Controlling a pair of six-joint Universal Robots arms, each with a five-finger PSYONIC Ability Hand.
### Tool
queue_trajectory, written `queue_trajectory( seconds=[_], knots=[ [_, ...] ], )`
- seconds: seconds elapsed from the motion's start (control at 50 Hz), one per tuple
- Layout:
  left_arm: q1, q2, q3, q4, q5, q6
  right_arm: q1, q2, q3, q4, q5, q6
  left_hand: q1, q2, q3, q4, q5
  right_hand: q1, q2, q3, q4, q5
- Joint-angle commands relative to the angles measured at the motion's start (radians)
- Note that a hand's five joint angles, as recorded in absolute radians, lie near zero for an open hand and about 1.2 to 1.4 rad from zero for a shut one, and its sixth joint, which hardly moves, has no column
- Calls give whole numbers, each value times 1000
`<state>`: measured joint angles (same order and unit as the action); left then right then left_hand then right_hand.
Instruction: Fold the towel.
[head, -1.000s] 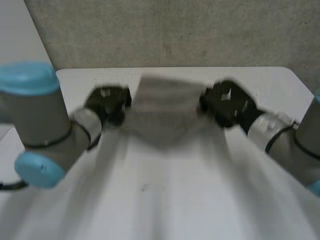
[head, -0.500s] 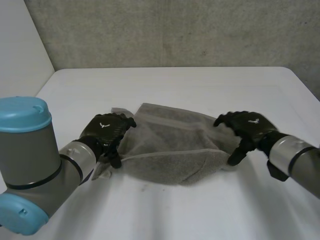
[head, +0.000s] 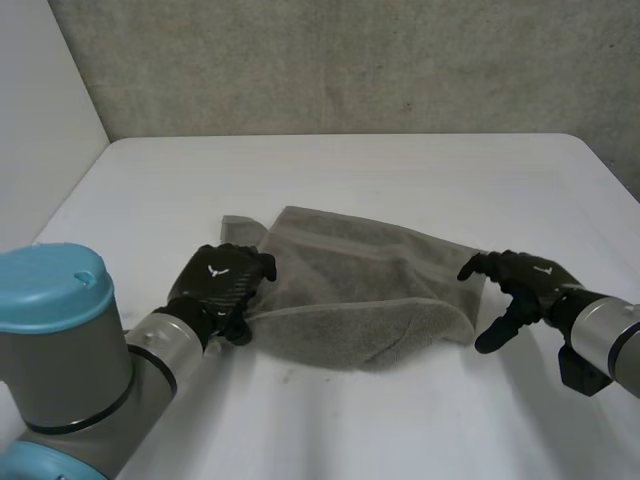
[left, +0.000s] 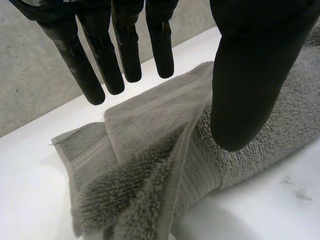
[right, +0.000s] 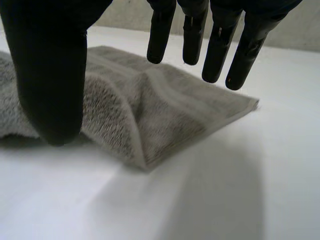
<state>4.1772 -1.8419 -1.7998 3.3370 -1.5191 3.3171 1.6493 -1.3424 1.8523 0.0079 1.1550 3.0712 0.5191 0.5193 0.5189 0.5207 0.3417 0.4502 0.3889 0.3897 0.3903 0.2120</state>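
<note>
- The left robot hand (head: 225, 283) has let go of the towel (head: 352, 290) it held up a second ago and has drawn back toward the bench's near left. It now sits over the towel's left end. In the left wrist view its fingers (left: 102, 75) are straight and spread away from the thumb, with nothing in their grip.
- The towel, lifted and stretched between both hands a second ago, now lies on the middle of the bench (head: 400, 175), laid over itself into a rough half.
- So the first fold looks made, but loosely: the near edge bulges, and at the left end a corner of the under layer pokes out past the upper one. It probably needs squaring before a second fold.
- The right robot hand (head: 518, 283) has also released and pulled back toward the near right. It hangs just off the towel's right end, apart from it. In the right wrist view its fingers (right: 216, 45) point straight down, wide of the thumb and empty.
- A grey wall (head: 350, 60) rises behind the bench's far edge, well apart from the work.
- Nothing lies between either hand and the towel; the hindrance to a clean next fold is likely the towel's own rumpled, mismatched layers.
</note>
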Motion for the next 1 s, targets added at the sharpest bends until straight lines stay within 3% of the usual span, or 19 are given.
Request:
queue_trajectory(
  seconds=[0.02,0.16,0.2,0.34,0.36,0.42,0.52,0.7,0.78,0.86,0.88,0.94,0.98,1.0],
  knots=[
    [-20,-72,29,24,0,1,27,58,-2,-6,-4,3,76,76,76,74,79,63,125,124,123,127],
    [-28,-120,56,24,-4,6,59,100,-13,-37,-3,14,185,184,185,183,188,254,315,314,314,317],
    [-28,-131,62,24,-3,6,69,117,-18,-46,-3,18,433,433,433,431,436,304,365,364,364,367],
    [-26,-120,77,42,-1,4,119,189,-70,-85,2,23,876,876,876,874,879,603,664,663,663,666],
    [-26,-111,80,54,-1,4,119,189,-70,-85,2,23,877,877,877,876,880,604,665,664,664,667],
    [-26,-97,85,70,-3,2,151,229,-126,-100,12,27,877,877,877,876,880,944,1006,1005,1004,1008],
    [-25,13,86,88,-4,6,152,207,-162,-121,19,58,877,877,877,876,880,946,1007,1007,1006,1010],
    [6,228,138,70,8,13,144,-60,-274,-105,3,34,877,877,877,876,880,946,1007,1007,1006,1010],
    [49,311,239,-12,19,13,124,-216,-489,65,-14,-78,877,877,877,876,880,946,1007,1007,1006,1010],
    [67,317,362,-146,66,12,113,-225,-614,207,-14,-181,877,877,877,876,880,946,1007,1007,1006,1010],
    [72,310,429,-236,103,9,122,-210,-664,281,0,-259,877,877,877,876,880,946,1007,1007,1006,1010],
    [77,288,476,-306,129,7,144,-161,-726,366,11,-356,877,877,877,876,880,946,1007,1007,1006,1010],
    [102,164,569,-446,157,9,179,-103,-771,432,25,-424,877,877,877,876,880,946,1007,1007,1006,1010],
    [103,164,570,-447,157,9,232,-31,-812,496,54,-483,877,877,877,876,880,946,1007,1007,1006,1010]
  ],
)
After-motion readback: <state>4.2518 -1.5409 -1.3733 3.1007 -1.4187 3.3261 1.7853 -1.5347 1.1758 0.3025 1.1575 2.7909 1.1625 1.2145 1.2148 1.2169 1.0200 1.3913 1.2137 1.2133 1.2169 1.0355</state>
